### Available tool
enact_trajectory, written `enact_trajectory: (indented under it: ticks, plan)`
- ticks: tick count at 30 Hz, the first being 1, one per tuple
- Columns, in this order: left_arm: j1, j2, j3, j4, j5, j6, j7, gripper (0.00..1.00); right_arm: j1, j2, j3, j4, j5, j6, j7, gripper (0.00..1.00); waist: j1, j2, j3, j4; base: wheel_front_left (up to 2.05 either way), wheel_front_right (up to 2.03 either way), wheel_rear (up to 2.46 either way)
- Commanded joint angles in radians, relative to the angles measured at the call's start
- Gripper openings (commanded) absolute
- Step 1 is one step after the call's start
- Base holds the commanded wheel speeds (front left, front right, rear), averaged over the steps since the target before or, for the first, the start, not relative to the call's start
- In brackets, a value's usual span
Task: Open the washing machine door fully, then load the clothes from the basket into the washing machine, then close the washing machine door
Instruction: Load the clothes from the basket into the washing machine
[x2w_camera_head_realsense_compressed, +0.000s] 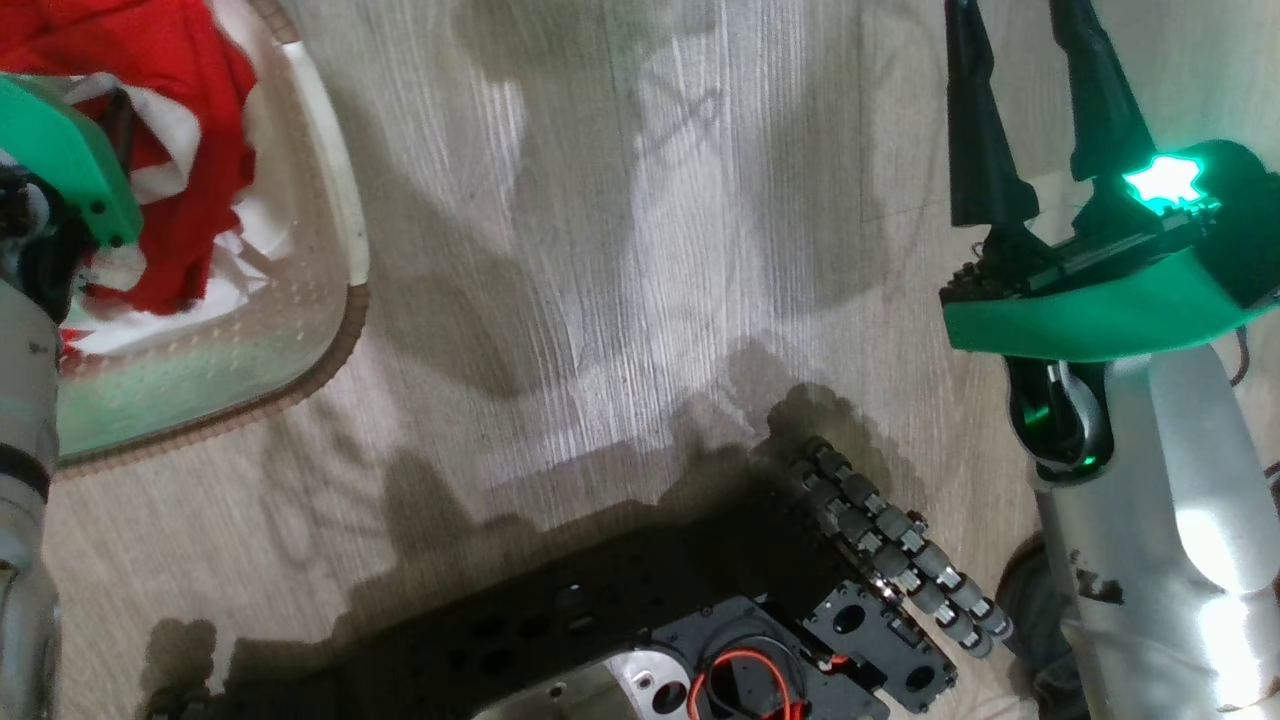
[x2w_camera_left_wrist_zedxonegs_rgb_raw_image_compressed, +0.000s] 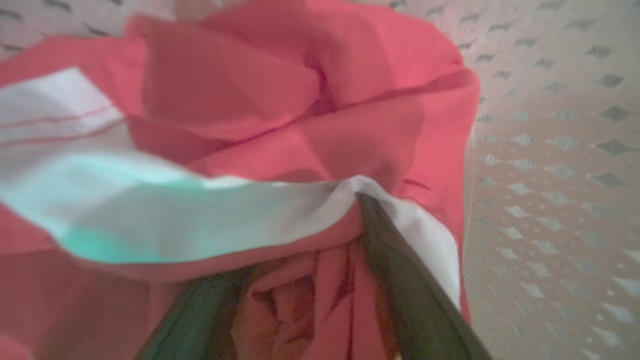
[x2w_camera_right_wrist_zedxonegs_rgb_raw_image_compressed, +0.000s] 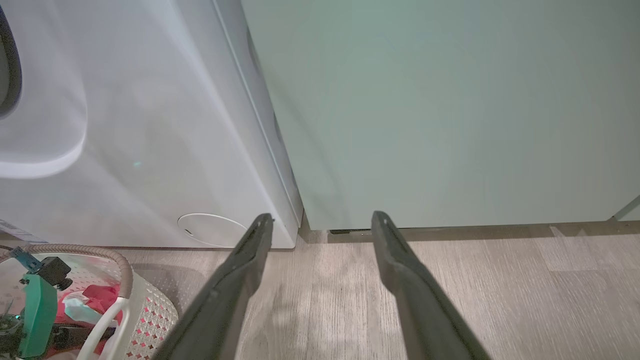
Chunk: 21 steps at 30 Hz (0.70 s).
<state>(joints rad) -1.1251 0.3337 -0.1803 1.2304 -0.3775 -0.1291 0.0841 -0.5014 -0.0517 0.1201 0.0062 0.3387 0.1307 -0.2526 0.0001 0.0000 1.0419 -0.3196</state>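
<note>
Head view: the left arm's green wrist cover (x2w_camera_head_realsense_compressed: 62, 165) hangs over the basket (x2w_camera_head_realsense_compressed: 338, 320), its lower end down among the red and white clothes (x2w_camera_head_realsense_compressed: 190, 150) heaped inside. The right pincer (x2w_camera_head_realsense_compressed: 1030, 70) is well apart from the basket, across a stretch of wooden floor (x2w_camera_head_realsense_compressed: 620, 250). Its two dark fingers stand apart with nothing between them. Below it lies the robot's black base (x2w_camera_head_realsense_compressed: 700, 610).

Left wrist view: the left pincer (x2w_camera_left_wrist_zedxonegs_rgb_raw_image_compressed: 300, 250) is pushed into the clothes. Its fingers (x2w_camera_left_wrist_zedxonegs_rgb_raw_image_compressed: 405, 290) are spread wide, with red cloth bunched in the gap and a white fold draped across their tips. The jaws are not clamped on the fabric. The basket's perforated wall rises just beside the pincer, past the cloth.

Right wrist view: the right pincer (x2w_camera_right_wrist_zedxonegs_rgb_raw_image_compressed: 322, 220) is wide open and empty, above bare floor. Ahead of its fingertips the washing machine (x2w_camera_right_wrist_zedxonegs_rgb_raw_image_compressed: 150, 130) meets a pale green cabinet (x2w_camera_right_wrist_zedxonegs_rgb_raw_image_compressed: 450, 100). The washer's round white flap (x2w_camera_right_wrist_zedxonegs_rgb_raw_image_compressed: 210, 230) is just to the side of one fingertip. A dark curve shows at the far edge of the washer's front; I cannot tell whether it belongs to the door. The basket stands off to that same side, in front of the machine, the left arm reaching into it.
</note>
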Motion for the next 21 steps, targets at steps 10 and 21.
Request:
enact_trajectory:
  ticks: [10, 21]
  plan:
    - [0.016, 0.039, -0.021, 0.023, 0.014, 0.022, -0.006, 0.0, 0.038, 0.001, 0.014, -0.029, 0.015, 0.0, -0.009, 1.0, -0.0001, 0.0, -0.013, -0.005, 0.0, 0.0, 0.0]
    - [0.108, -0.051, -0.057, -0.002, 0.025, 0.049, -0.232, 0.0, 0.053, 0.001, -0.015, -0.004, -0.042, 0.0, -0.009, 1.0, -0.0001, 0.0, -0.167, 0.105, 0.0, 0.0, 0.0]
